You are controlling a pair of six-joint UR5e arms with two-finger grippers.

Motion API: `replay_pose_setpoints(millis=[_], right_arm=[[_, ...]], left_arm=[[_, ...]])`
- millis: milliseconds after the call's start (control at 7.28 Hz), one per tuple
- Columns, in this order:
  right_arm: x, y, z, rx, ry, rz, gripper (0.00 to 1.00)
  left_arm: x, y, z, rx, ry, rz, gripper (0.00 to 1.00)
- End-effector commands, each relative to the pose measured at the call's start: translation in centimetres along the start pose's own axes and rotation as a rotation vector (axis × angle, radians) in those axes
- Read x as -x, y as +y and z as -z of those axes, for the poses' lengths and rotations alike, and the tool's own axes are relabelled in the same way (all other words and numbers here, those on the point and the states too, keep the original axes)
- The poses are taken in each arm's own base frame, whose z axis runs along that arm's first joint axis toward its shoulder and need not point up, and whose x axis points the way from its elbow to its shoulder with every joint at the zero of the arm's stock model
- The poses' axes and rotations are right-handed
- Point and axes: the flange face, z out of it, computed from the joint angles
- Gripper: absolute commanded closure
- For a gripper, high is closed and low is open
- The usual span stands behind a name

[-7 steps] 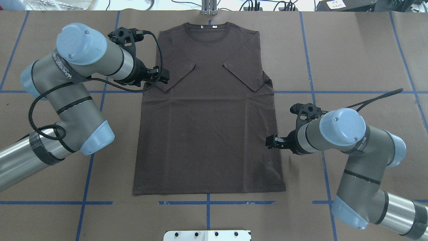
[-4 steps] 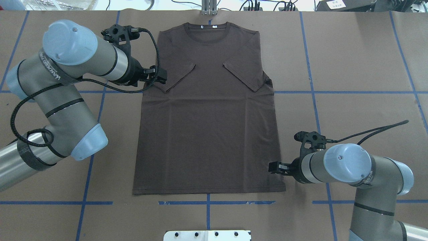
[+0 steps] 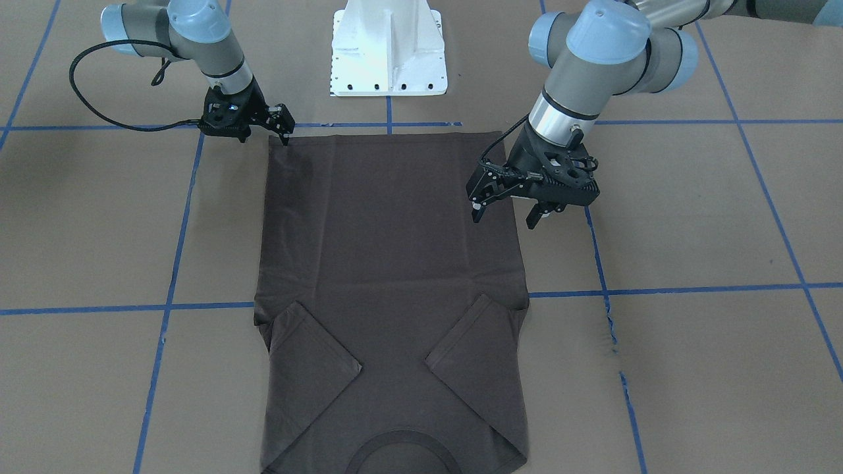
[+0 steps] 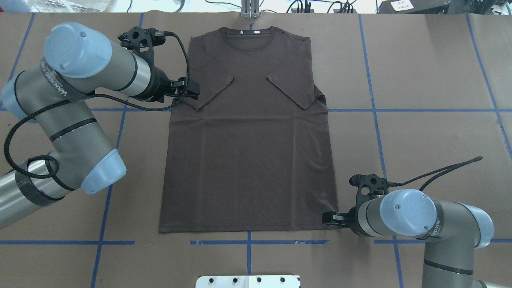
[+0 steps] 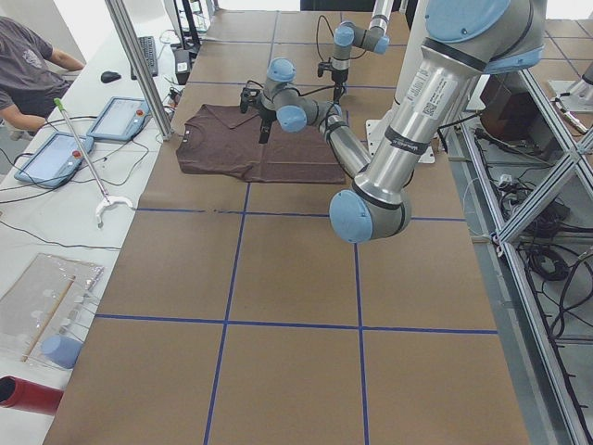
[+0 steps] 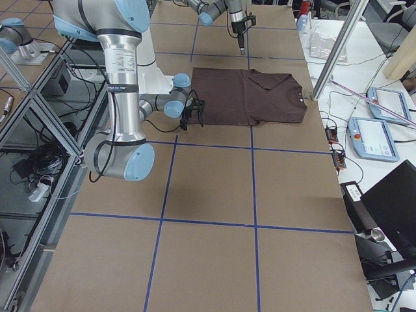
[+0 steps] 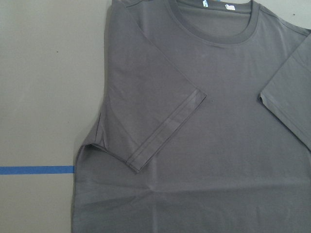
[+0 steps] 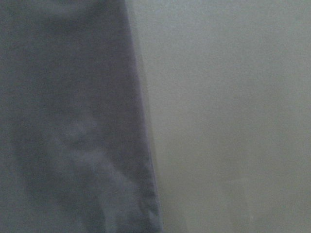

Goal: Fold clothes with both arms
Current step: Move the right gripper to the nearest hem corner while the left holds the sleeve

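The clothes are one dark brown T-shirt (image 4: 248, 160) lying flat on the brown table, collar at the far edge, both sleeves folded inward. In the front view the shirt (image 3: 388, 250) has its hem toward the robot. My left gripper (image 3: 504, 219) hangs open above the shirt's left edge, just below the folded sleeve (image 7: 160, 131); in the overhead view that gripper (image 4: 195, 91) sits beside the sleeve. My right gripper (image 4: 325, 219) is low at the shirt's near right hem corner, open, fingers (image 3: 285, 131) at the fabric edge. The right wrist view shows only the shirt's edge (image 8: 68, 126) close up.
The white pedestal base (image 3: 388, 52) stands at the table's near edge behind the hem. Blue tape lines (image 4: 372, 110) grid the brown table cover. A seated person (image 5: 28, 65) and tablets (image 5: 56, 153) are past the far side, with a metal post (image 5: 139, 65) by the collar.
The right arm swept along the shirt's right side toward the robot, from mid-length down to the hem corner. The left arm rose slightly, its gripper staying by the sleeve.
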Motion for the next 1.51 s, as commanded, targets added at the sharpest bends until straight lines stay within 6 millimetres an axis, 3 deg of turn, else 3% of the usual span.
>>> replay_pose_setpoints(millis=[0, 275, 412, 824, 1099, 1374], right_arm=[[0.1, 0.5, -0.4, 0.008, 0.007, 0.006, 0.14], [0.4, 0.5, -0.2, 0.008, 0.0, 0.008, 0.46], [0.5, 0.3, 0.0, 0.007, -0.004, 0.006, 0.55], [0.8, -0.1, 0.4, 0.006, 0.002, -0.003, 0.64], [2.6, -0.1, 0.7, 0.007, 0.032, -0.008, 0.73], [2.6, -0.1, 0.7, 0.007, 0.031, -0.007, 1.0]], left_arm=[[-0.1, 0.0, 0.5, -0.004, 0.007, -0.002, 0.0], [0.0, 0.0, 0.8, -0.008, 0.009, -0.002, 0.0], [-0.1, -0.1, 0.8, -0.009, 0.01, -0.002, 0.01], [0.0, -0.1, 0.8, -0.01, 0.008, -0.001, 0.01], [0.0, -0.1, 0.8, -0.01, 0.008, -0.001, 0.01], [0.0, -0.1, 0.8, -0.01, 0.008, -0.001, 0.01]])
